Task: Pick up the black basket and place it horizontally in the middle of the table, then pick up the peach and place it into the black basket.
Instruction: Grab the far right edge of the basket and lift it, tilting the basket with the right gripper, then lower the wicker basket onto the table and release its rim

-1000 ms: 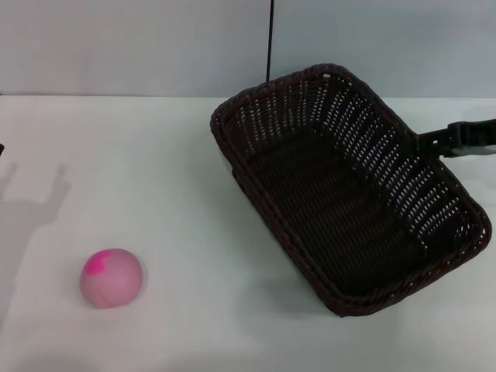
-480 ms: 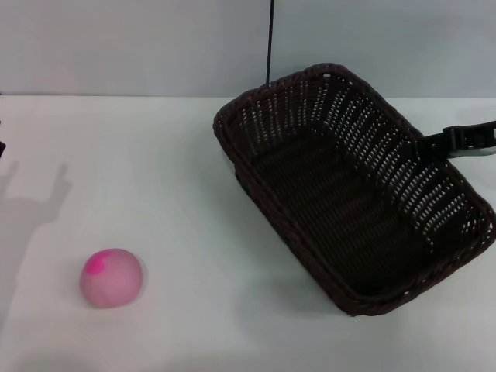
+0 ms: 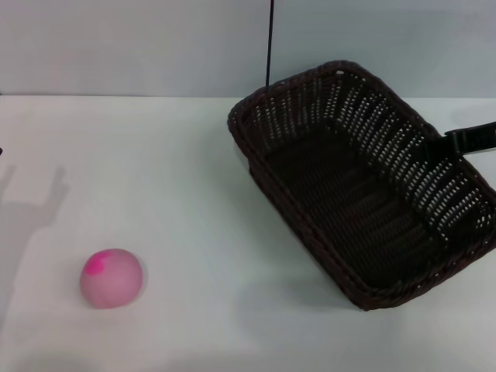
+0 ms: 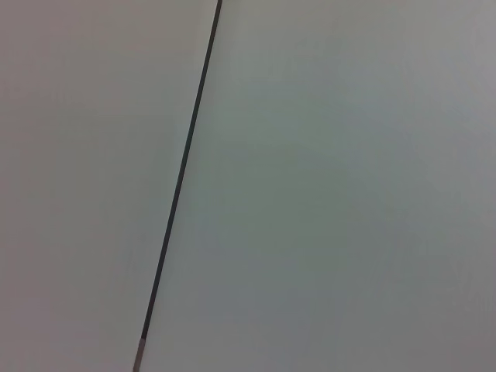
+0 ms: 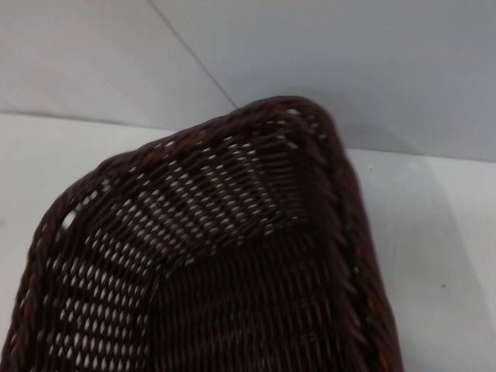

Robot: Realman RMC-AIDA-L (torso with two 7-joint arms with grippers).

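Observation:
The black basket (image 3: 364, 194) sits on the right half of the white table (image 3: 170, 178), lying diagonally with its far corner towards the back wall. My right gripper (image 3: 443, 146) reaches in from the right edge and is closing on the basket's right rim. The right wrist view looks down into the basket's woven inside and one corner (image 5: 232, 256). The peach (image 3: 111, 277), pale pink with a magenta patch, rests on the table at the front left, far from the basket. My left gripper is out of view; only its shadow falls on the table's left side.
A grey back wall with a thin dark vertical seam (image 3: 270, 43) stands behind the table. The left wrist view shows only that wall and the seam (image 4: 182, 178). White tabletop lies between the peach and the basket.
The basket has shifted to the right and slightly back, together with my right gripper on its rim. The peach has not moved.

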